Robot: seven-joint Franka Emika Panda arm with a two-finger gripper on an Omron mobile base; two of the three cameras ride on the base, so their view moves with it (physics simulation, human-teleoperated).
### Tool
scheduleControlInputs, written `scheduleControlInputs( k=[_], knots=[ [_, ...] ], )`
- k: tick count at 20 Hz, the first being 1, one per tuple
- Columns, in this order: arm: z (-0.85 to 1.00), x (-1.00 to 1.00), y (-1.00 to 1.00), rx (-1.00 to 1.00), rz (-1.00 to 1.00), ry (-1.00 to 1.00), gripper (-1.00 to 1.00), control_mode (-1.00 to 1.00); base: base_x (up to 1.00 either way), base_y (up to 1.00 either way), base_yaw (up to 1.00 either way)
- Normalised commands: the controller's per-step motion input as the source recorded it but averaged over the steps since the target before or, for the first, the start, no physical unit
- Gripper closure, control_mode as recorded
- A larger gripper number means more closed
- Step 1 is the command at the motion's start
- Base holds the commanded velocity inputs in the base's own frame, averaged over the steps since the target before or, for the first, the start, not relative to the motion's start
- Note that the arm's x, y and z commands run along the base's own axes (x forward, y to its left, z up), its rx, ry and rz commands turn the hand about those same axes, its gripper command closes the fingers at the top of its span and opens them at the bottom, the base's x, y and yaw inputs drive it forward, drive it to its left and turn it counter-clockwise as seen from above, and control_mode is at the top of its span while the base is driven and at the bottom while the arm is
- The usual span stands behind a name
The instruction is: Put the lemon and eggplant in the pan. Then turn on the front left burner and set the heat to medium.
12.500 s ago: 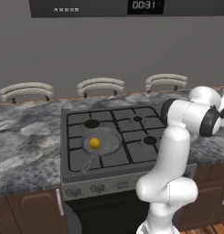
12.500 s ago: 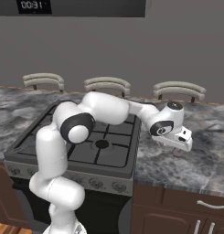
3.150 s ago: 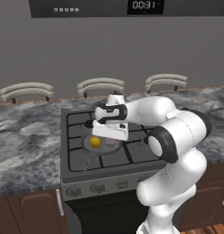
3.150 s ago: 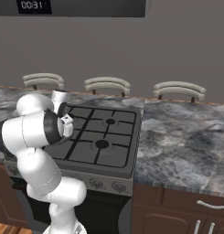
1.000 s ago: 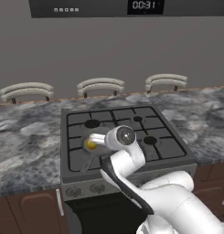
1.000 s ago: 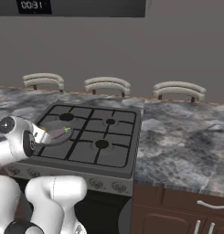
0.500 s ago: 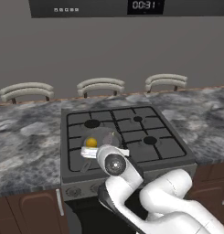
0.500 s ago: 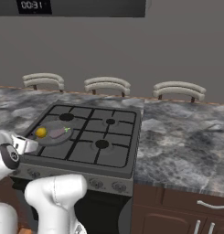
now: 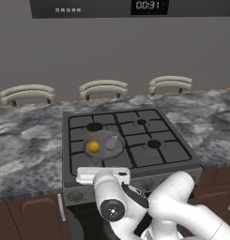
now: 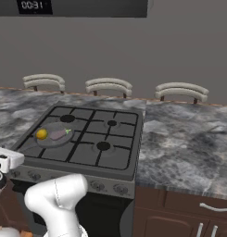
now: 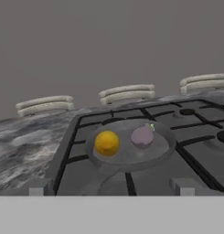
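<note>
End effector [image 9: 103,176]: you see it low at the stove's front edge, fingers spread wide, gripping nothing.
Pan [image 11: 164,147]: sits on the stove's front left.
Lemon [image 11: 107,142]: inside the pan.
Eggplant [image 11: 142,136]: just beside the lemon.

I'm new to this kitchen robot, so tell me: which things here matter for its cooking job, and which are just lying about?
Job: round yellow lemon, pale purple eggplant, shallow grey pan, grey gas stove.
Lying about: pale curved chair backs, marbled grey counter.
</note>
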Motion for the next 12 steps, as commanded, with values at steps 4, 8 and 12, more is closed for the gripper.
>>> scheduleControlInputs(
  k=[4, 8, 12],
  knots=[
    [-0.02, -0.49, 0.06, -0.09, 0.00, -0.15, -1.00, -1.00, 0.00, 0.00, 0.00],
    [-0.12, -0.38, 0.09, -0.13, 0.00, -0.11, -1.00, -1.00, 0.00, 0.00, 0.00],
    [-0.13, -0.33, 0.14, -0.14, 0.00, -0.06, -1.00, -1.00, 0.00, 0.00, 0.00]
  ],
)
